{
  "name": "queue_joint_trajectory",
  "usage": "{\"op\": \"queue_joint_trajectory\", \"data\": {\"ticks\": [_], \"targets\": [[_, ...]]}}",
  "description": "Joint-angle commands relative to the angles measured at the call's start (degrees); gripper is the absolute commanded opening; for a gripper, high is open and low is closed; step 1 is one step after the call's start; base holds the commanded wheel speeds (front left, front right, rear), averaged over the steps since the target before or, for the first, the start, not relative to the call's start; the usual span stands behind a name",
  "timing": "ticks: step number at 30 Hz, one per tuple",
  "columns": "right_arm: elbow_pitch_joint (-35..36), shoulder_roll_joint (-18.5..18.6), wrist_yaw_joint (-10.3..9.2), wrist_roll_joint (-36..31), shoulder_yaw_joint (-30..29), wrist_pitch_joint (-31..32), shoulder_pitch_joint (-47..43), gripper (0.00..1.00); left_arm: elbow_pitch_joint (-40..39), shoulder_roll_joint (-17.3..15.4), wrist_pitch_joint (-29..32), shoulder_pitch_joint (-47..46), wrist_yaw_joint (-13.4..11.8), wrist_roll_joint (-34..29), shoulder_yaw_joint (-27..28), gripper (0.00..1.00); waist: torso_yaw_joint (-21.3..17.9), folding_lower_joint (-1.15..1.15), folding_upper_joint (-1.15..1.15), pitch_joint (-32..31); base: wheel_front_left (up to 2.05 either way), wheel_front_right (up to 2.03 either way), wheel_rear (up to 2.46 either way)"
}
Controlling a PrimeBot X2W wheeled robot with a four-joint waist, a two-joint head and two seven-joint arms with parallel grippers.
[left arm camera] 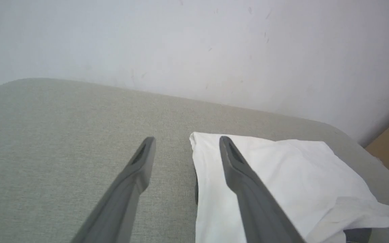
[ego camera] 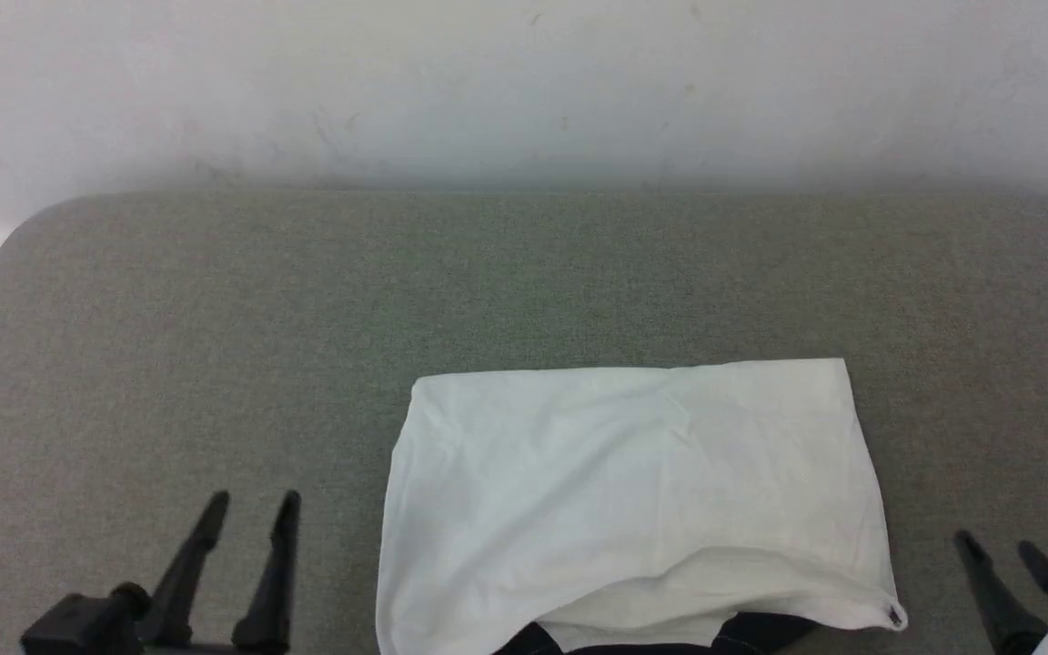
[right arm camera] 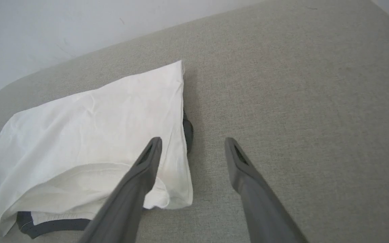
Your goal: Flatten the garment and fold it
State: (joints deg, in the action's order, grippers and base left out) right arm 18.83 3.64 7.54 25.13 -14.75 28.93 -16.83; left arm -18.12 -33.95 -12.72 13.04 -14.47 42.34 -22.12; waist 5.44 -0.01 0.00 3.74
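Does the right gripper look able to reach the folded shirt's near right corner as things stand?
Probably yes. The right gripper is open just to the right of the shirt, with nothing visible on the grey table between its fingers and that corner.

garment [ego camera: 633,482] | white, black trim peeking at near edge | folded rectangle | flat on grey surface [ego camera: 215,318]

Head view: the grey tabletop [ego camera: 215,318] lies open across the middle band and left of the frame, with room to pass anywhere on it. The folded garment [ego camera: 633,491] sits at lower centre and is the one obstacle on the surface. Open strips of tabletop run down both its sides. The wall [ego camera: 524,82] closes off the far edge along the top. The left gripper [ego camera: 251,505] is at lower left and the right gripper [ego camera: 997,546] at lower right, both apart from the cloth with fingers spread.
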Motion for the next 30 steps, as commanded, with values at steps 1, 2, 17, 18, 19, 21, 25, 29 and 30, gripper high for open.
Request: {"op": "queue_joint_trajectory", "data": {"ticks": [1,2,17,18,19,21,25,29,30], "targets": [[-0.1,-0.3,-0.05,-1.0,-1.5,-0.6,0.3,1.0,-2.1,1.3,-1.4,0.2,-1.8,-2.3,2.3,1.0,0.3,0.01,0.0,0.4,0.0,0.0,0.0],[-0.3,-0.4,-0.05,-1.7,-2.1,-0.8,0.7,1.0,-3.2,1.8,-1.8,0.1,-2.6,-4.0,3.4,1.0,0.5,0.01,0.0,0.6,0.0,0.0,0.0],[-9.2,-0.7,-0.05,-6.4,0.2,4.2,10.6,1.0,-8.5,14.1,-2.3,-2.3,1.2,-21.4,12.7,1.0,3.0,0.01,0.0,8.6,0.0,0.0,0.0],[-10.0,-0.8,-0.05,-6.7,0.4,4.5,11.1,1.0,-8.2,14.7,-2.3,-2.5,1.9,-21.7,13.0,1.0,3.3,0.01,0.0,9.1,0.0,0.0,0.0],[-10.6,-0.8,-0.05,-6.9,0.7,4.8,11.6,1.0,-7.9,15.2,-2.3,-2.8,2.6,-22.1,13.2,1.0,3.6,0.01,0.0,9.6,0.0,0.0,0.0],[-12.0,-0.8,-0.05,-6.9,0.8,5.2,12.5,1.0,-7.4,16.1,-2.3,-3.4,4.0,-22.7,13.5,1.0,4.2,0.01,0.0,10.6,0.0,0.0,0.0],[-14.6,-0.8,-0.05,-7.0,2.0,6.0,14.1,1.0,-6.3,17.7,-2.3,-4.5,6.3,-23.7,14.1,1.0,5.2,0.01,0.0,12.1,0.0,0.0,0.0],[-17.3,-0.8,-0.05,-7.1,2.8,7.8,15.3,1.0,-5.3,19.1,-2.3,-5.2,8.2,-24.3,14.7,1.0,5.8,0.01,0.0,13.2,0.0,0.0,0.0],[-17.9,-0.8,-0.05,-6.9,2.9,8.4,15.6,0.61,-5.0,19.4,-2.3,-5.3,8.6,-24.4,14.8,1.0,5.9,0.01,0.0,13.4,0.0,0.0,0.0]]}}
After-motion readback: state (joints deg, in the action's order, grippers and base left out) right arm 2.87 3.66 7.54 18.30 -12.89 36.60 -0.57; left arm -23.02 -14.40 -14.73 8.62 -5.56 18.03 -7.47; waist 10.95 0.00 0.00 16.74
